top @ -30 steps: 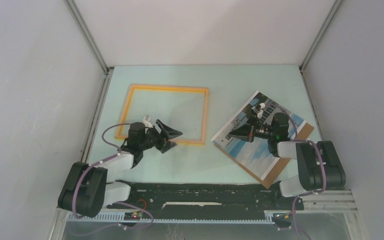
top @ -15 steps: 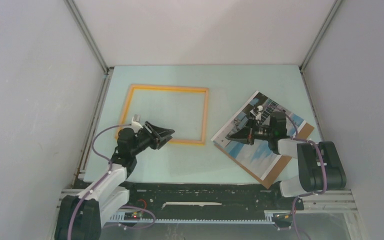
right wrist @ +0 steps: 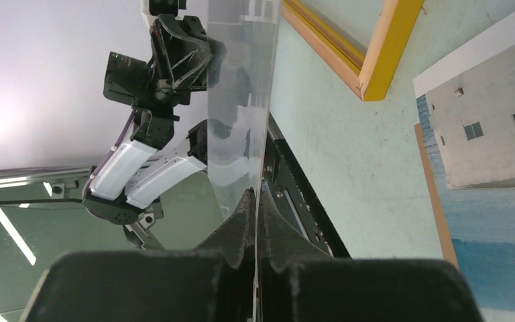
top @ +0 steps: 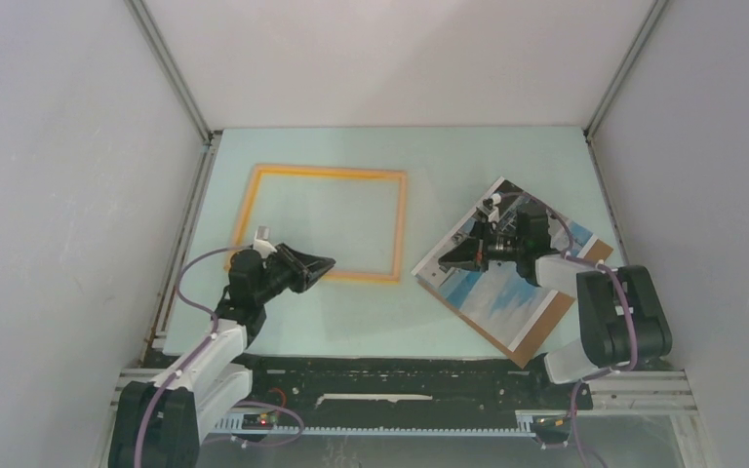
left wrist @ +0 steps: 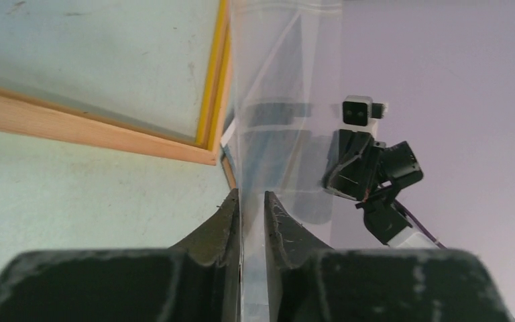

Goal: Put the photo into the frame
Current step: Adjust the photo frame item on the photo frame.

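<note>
Frame lies flat at the left rear of the table, no print in it. At its near rim your left gripper pinches a clear sheet, jaws nearly closed. Your right gripper clamps what looks like the same sheet. Farther right, the photo rests face up on a brown backing board, apart from the rim. You seem to be handling the pane first; next, free a gripper for the print. Overhead the sheet is near invisible, and the right arm hides part of the photo.
</note>
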